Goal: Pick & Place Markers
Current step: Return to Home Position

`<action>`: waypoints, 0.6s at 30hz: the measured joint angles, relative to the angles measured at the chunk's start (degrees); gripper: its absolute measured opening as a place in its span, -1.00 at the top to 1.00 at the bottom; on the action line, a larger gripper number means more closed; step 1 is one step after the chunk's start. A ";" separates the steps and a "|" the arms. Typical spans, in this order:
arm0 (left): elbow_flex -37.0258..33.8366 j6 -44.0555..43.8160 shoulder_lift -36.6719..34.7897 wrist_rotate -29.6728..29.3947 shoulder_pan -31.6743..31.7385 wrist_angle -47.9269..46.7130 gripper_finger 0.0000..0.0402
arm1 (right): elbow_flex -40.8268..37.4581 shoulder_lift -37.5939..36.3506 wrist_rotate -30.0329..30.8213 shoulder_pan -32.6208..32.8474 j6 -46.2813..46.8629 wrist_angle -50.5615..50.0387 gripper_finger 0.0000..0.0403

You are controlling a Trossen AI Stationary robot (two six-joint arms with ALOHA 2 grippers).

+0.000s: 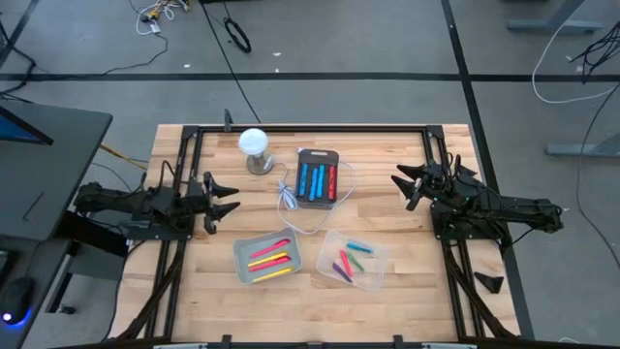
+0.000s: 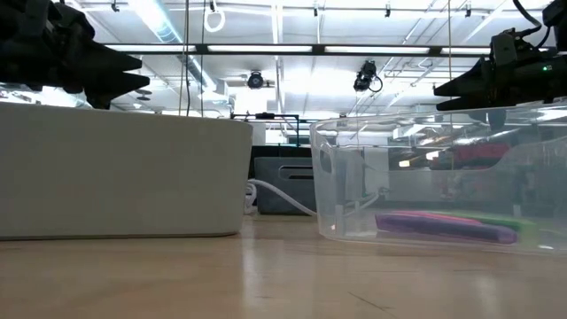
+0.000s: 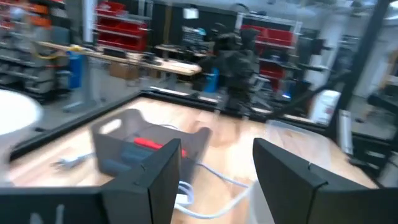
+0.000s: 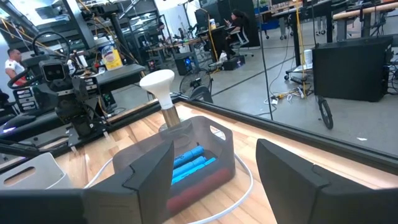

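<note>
A grey floor (image 1: 387,39) is seen around the wooden table (image 1: 402,305), crossed by dark tape lines (image 1: 291,76) and strewn with loose cables (image 1: 237,37). Long strip lights (image 2: 292,49) are hung overhead. Red storage bins (image 3: 115,9) are shelved at the far side (workbenches (image 3: 143,62) are set before them).

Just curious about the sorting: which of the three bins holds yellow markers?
The pale gray bin on the left arm's side: it holds pink and yellow markers. The dark bin has blue and red; the clear bin has no yellow.
</note>
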 joint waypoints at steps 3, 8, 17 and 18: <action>-0.02 0.05 0.00 4.07 -0.07 -0.34 -0.03 | 0.00 0.01 0.00 0.02 0.00 0.00 -0.15; -1.11 2.95 -0.02 6.13 -0.07 2.06 -0.03 | 0.00 0.02 0.00 0.02 0.00 0.00 -0.15; -1.14 2.25 0.00 6.05 -0.07 2.14 -0.03 | 0.00 0.02 0.00 0.00 0.01 0.00 -0.15; -1.14 2.23 0.00 6.04 -0.09 2.15 -0.03 | 0.00 0.02 0.00 0.00 0.00 0.00 -0.15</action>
